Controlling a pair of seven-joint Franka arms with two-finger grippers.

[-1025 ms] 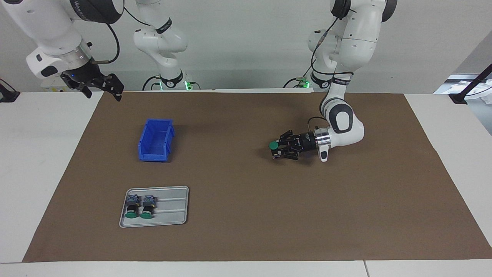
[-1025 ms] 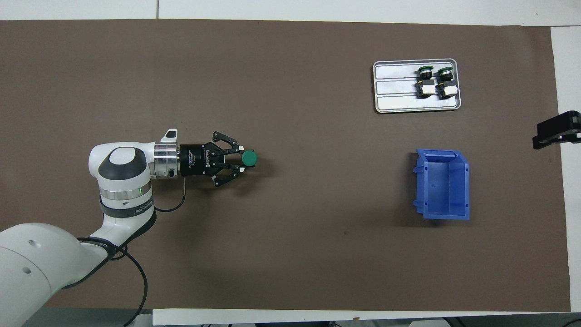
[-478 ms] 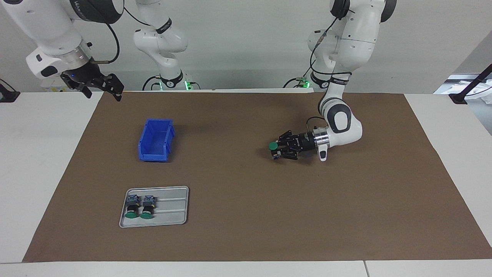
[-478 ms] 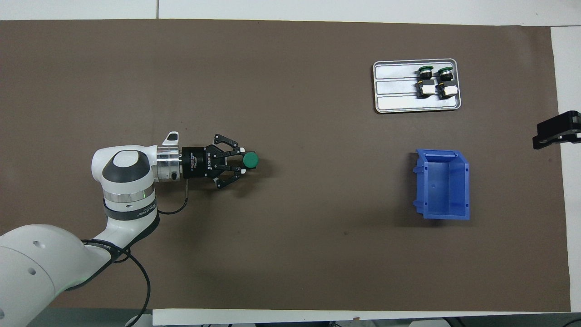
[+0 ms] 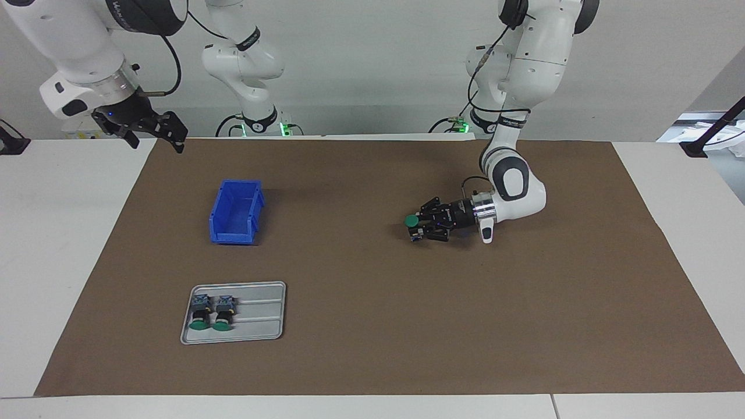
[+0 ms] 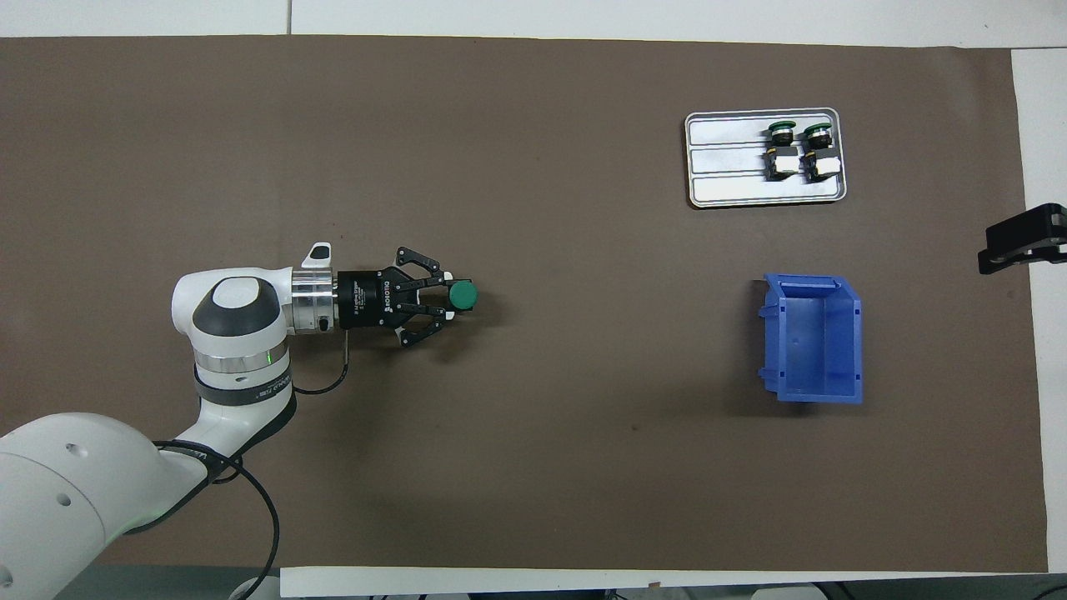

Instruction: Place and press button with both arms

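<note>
A green-capped button (image 5: 412,221) stands upright on the brown mat, toward the left arm's end; it also shows in the overhead view (image 6: 461,295). My left gripper (image 5: 417,227) lies low and level over the mat, its fingers shut on the button's body below the cap; in the overhead view (image 6: 450,299) the cap hides the fingertips. Two more buttons (image 5: 212,313) lie side by side in a grey tray (image 5: 262,314). My right gripper (image 5: 161,135) waits raised over the mat's edge nearest the robots at the right arm's end; only its tip (image 6: 1021,243) shows in the overhead view.
A blue bin (image 5: 237,211) stands open on the mat, nearer to the robots than the tray; it also shows in the overhead view (image 6: 813,337). The tray (image 6: 725,162) has bare slots beside the two buttons (image 6: 798,150). Two white arms stand at the table's robot end.
My left gripper has shifted slightly toward the right arm's end with the button in it. Its wrist has lowered a little. The right arm has not moved.
</note>
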